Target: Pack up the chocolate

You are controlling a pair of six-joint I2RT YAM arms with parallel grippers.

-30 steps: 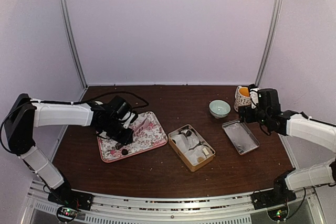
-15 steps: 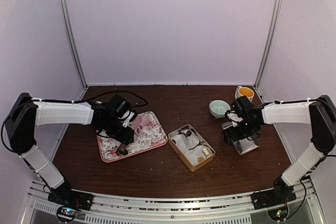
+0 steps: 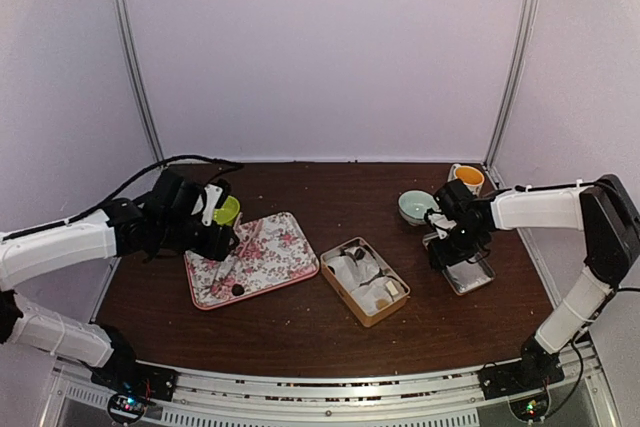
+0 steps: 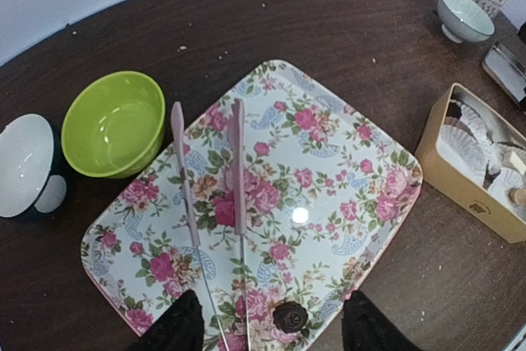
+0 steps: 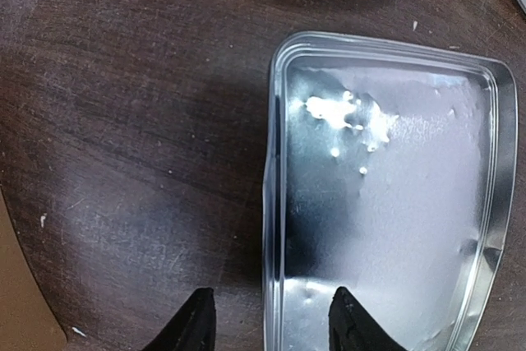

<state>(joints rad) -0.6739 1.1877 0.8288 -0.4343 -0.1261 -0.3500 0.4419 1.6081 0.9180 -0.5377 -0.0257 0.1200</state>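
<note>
One dark brown chocolate (image 4: 290,316) lies at the near end of the floral tray (image 4: 362,162), seen from above as a dark lump (image 3: 238,289). The pink tongs (image 4: 237,166) rest loose on the tray. My left gripper (image 4: 273,323) hovers open above the tray's near end, with the chocolate below and between its fingers. A tan box (image 3: 364,280) with white paper cups holds a few pieces. My right gripper (image 5: 271,323) is open, and its fingers straddle the left rim of the metal tin (image 5: 394,203).
A green bowl (image 4: 113,123) and a white bowl (image 4: 25,166) stand left of the floral tray. A pale bowl (image 3: 418,206) and a patterned mug (image 3: 465,179) stand behind the metal tin (image 3: 462,272). The box's corner (image 5: 25,302) is near the right gripper.
The left arm drew back to the left and its jaws opened, leaving the tongs on the tray. The right arm came from the mug to the metal tin, jaws narrowing.
</note>
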